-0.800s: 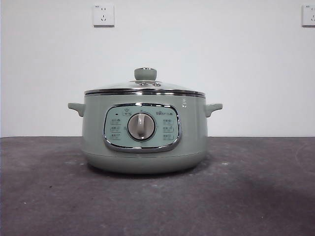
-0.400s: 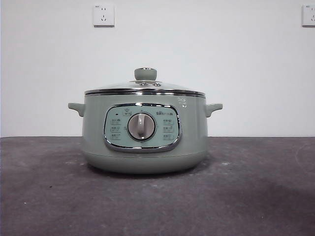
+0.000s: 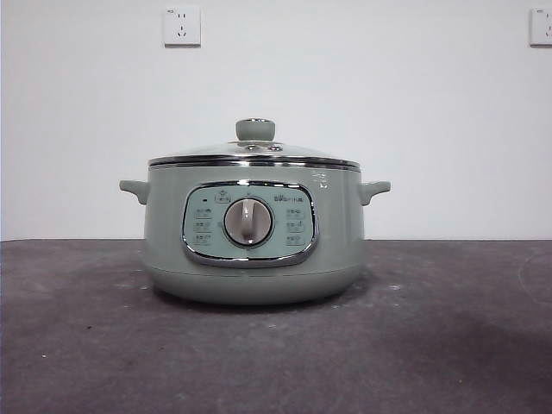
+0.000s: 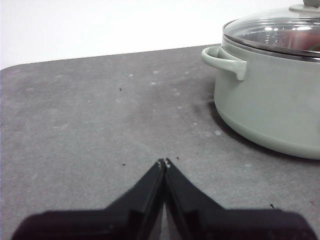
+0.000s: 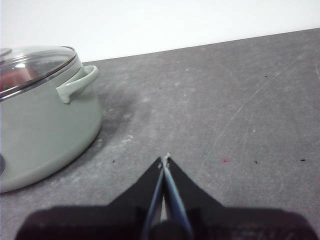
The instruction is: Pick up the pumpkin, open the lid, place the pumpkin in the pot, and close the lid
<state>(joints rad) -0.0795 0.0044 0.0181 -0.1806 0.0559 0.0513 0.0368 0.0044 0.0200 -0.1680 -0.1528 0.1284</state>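
The pot's [image 3: 254,228] panel markings are too small to read.

Bright, even light; soft shadow under the pot [image 3: 254,250].

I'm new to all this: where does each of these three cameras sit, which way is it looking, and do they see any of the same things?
Front view: low, at table height, looking level at the pot with its lid on, wall behind; no part of the robot shows.
Left wrist view: on the left arm, looking over the shut left gripper across the table toward the pot's handle.
Right wrist view: on the right arm, over the shut right gripper, toward the pot's other handle.
Shared: all three see the pot and lid.
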